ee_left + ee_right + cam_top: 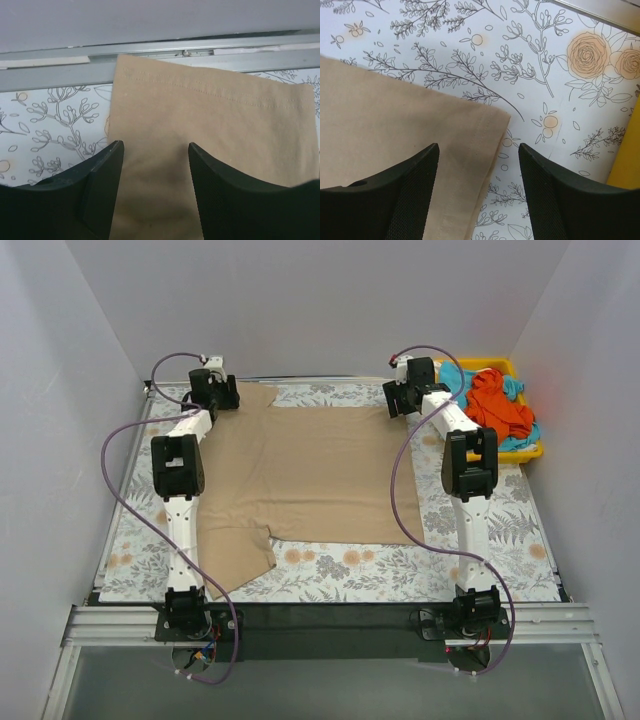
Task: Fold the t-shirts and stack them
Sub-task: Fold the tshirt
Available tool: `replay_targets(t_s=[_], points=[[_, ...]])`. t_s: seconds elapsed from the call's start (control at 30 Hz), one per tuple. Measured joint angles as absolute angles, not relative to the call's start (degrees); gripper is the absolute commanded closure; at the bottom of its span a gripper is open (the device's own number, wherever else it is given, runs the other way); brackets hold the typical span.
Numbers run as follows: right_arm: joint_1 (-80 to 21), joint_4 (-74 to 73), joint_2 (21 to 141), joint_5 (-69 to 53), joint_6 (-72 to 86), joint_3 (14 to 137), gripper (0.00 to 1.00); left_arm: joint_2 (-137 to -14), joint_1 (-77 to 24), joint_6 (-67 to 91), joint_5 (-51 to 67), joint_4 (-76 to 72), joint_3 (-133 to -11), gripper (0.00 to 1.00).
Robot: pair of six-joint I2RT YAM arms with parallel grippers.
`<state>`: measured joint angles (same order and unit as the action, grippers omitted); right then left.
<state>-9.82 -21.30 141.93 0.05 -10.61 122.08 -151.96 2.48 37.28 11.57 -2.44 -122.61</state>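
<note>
Two arms rise from bases at the table's near edge and reach to its far side. The left arm [180, 500] runs along the left border of the tan shirt [310, 470], then bends inward at the elbow. The right arm [470, 480] angles its forearm in toward the shirt's far right corner. A purple cable [112, 490] loops beside each arm, two in all.

One tan shirt lies spread flat on the flower-printed table [330, 560], filling the middle between the arms, with a sleeve poking out at the near left.

At the far left, the left gripper [156, 147] points down over a stitched edge of the tan shirt, close to the table's metal rail [150, 50]. Its jaws stand apart, released, with cloth lying flat between them and nothing pinched. At the far right, the right gripper [479, 150] hangs over the shirt's hemmed corner, jaws likewise apart and holding nothing.

Beyond the right gripper, one yellow tray [522, 454] sits at the table's far right corner. Two more shirts are heaped in it, an orange shirt [497, 405] on top of a turquoise shirt [452, 375]. That makes three shirts in all.
</note>
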Motion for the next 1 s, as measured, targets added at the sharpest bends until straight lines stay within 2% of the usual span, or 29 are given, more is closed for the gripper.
replay_targets(t_s=[0.1,0.5,0.63,0.73,0.83,0.87,0.93,1.0], points=[[-9.5,-19.9,141.9,-0.7,-9.1,122.1,0.47,-150.2,2.6,37.3,11.6,-1.6,-120.7,0.49],[-9.0,-16.1,144.8,1.3,-8.0,123.0,0.53,-145.0,2.9,37.4,12.0,1.6,-116.7,0.50],[-9.0,-15.6,145.2,1.8,-9.8,123.0,0.69,-142.8,3.2,37.3,12.0,2.3,-115.0,0.50],[-9.0,-15.0,146.3,1.1,-10.7,124.4,0.71,-141.1,3.6,37.3,12.0,2.6,-114.1,0.51],[-8.9,-14.9,146.4,-0.1,-11.4,124.4,0.82,-140.5,4.4,37.2,12.0,2.6,-114.0,0.50],[-8.8,-14.9,146.4,-0.6,-11.6,124.4,0.90,-140.5,4.7,37.3,12.1,2.7,-114.1,0.50],[-8.8,-14.9,146.4,-1.5,-12.3,124.4,0.98,-140.5,5.6,37.4,12.4,4.0,-114.5,0.49],[-8.7,-14.8,146.4,-1.9,-12.4,124.4,0.99,-141.0,6.6,37.9,13.0,6.3,-116.2,0.48]])
